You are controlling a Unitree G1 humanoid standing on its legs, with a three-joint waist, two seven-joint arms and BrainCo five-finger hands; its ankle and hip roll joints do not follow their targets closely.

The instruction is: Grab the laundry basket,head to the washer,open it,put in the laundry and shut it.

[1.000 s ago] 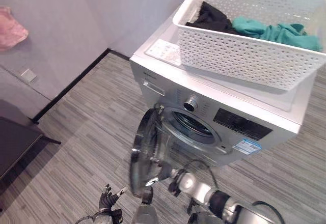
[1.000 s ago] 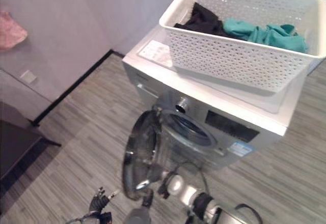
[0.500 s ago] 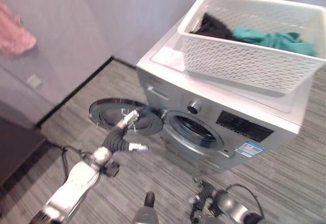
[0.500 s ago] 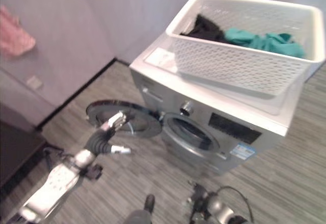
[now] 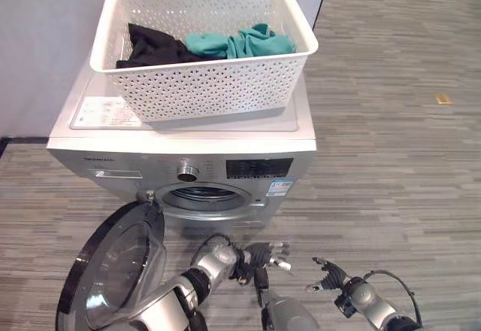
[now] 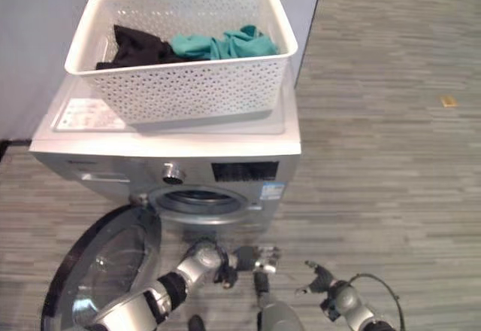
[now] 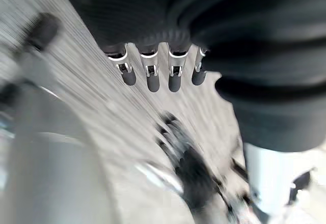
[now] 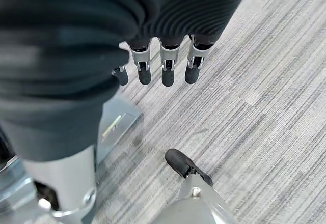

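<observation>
So, left to right: washer door (image 5: 113, 267) hangs fully swung out on its hinge at the drum's left edge, glass bowl facing sideways, which leaves the drum opening (image 5: 204, 195) unobstructed for loading. Washer (image 5: 188, 158) stands against the grey wall with the white perforated laundry basket (image 5: 203, 83) parked on its lid, probably set there to free both hands for the door and keep the clothes within reach above the drum. Basket sits slightly toward the back-right of the lid, clear of the control panel (image 5: 259, 168). Inside it, a black garment (image 5: 150, 45) on the left and a teal garment (image 5: 240, 43) touching it on the right, both still in the basket, nothing in the drum that I can see (drum interior is dark, so not certain). Left hand (image 5: 259, 254) sits low in front of the drum, fingers relaxed and straight in its wrist view, holding nothing. Right hand (image 5: 329, 274) is lower right over the floor, fingers spread loose, also empty. My read: door step done, loading not yet started; next move needs a reach up to the basket.
</observation>
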